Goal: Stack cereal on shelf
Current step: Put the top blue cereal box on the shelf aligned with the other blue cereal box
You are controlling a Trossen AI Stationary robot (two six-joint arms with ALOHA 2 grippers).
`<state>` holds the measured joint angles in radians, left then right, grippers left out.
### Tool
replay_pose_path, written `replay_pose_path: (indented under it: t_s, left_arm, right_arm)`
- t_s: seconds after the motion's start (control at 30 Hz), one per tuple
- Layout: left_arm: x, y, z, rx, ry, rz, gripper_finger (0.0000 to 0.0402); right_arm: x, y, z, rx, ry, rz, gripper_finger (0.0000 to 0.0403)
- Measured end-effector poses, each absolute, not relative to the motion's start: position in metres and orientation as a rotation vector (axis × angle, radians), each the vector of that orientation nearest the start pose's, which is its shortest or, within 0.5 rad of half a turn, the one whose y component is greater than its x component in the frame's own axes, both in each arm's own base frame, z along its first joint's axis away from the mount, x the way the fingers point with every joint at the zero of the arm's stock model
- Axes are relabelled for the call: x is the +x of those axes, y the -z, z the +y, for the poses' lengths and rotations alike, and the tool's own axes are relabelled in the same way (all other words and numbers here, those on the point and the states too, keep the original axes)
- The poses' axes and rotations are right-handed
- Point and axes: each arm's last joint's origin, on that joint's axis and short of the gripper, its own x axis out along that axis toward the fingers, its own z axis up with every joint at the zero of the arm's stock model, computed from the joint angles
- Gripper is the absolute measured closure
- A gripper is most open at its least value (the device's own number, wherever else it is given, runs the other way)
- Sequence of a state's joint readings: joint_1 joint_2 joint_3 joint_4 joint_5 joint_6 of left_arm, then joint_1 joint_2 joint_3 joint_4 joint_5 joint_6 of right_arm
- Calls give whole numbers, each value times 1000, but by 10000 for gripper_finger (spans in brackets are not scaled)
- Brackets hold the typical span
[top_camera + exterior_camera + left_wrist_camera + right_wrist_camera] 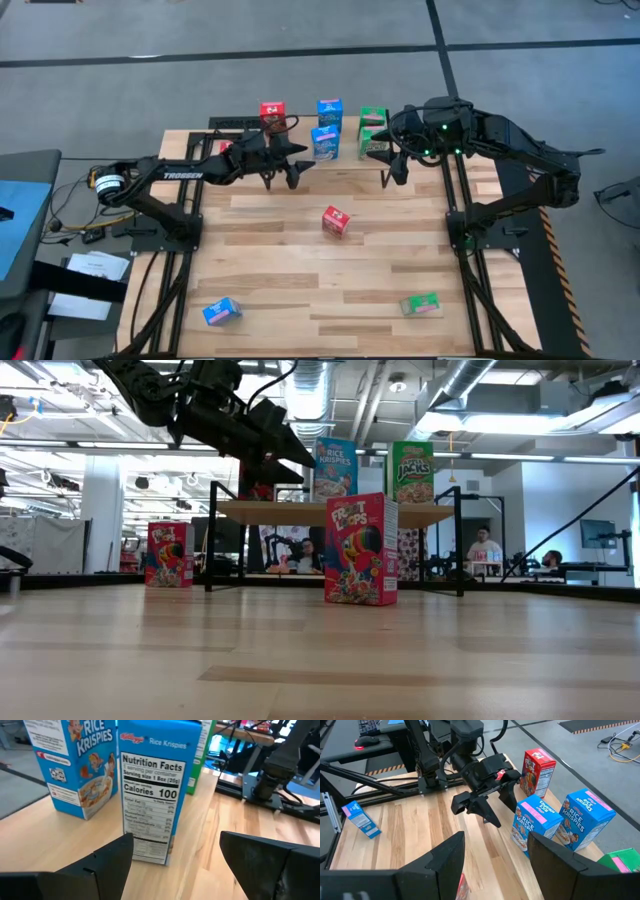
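Nearest you in the high view, a blue box (221,312) and a green box (421,304) stand upright low in frame, with a red box (336,221) standing mid-surface (280,270). Further up, your left tool (280,177) reaches in from the left, fingers apart, empty, facing a blue box (150,795). Your right tool (393,172) hangs at upper right, fingers apart too. The shelf (225,124) sits at the top edge.
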<state>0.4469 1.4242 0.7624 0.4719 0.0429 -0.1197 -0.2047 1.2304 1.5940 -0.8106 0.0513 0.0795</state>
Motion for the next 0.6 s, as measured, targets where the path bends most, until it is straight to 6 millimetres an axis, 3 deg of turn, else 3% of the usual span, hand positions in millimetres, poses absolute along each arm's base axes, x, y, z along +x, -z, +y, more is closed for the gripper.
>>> replay_pose_path:
  t_s: [0.3,0.4,0.6]
  left_arm:
    - [280,-249,133,-142,-414,218,116]
    - [280,-260,133,-137,-409,308,116]
    - [286,-283,135,-67,-367,304,116]
  right_arm:
    - [222,-454,-48,112,269,436,163]
    - [222,-454,-48,112,269,436,163]
    - [222,-454,-48,112,269,437,163]
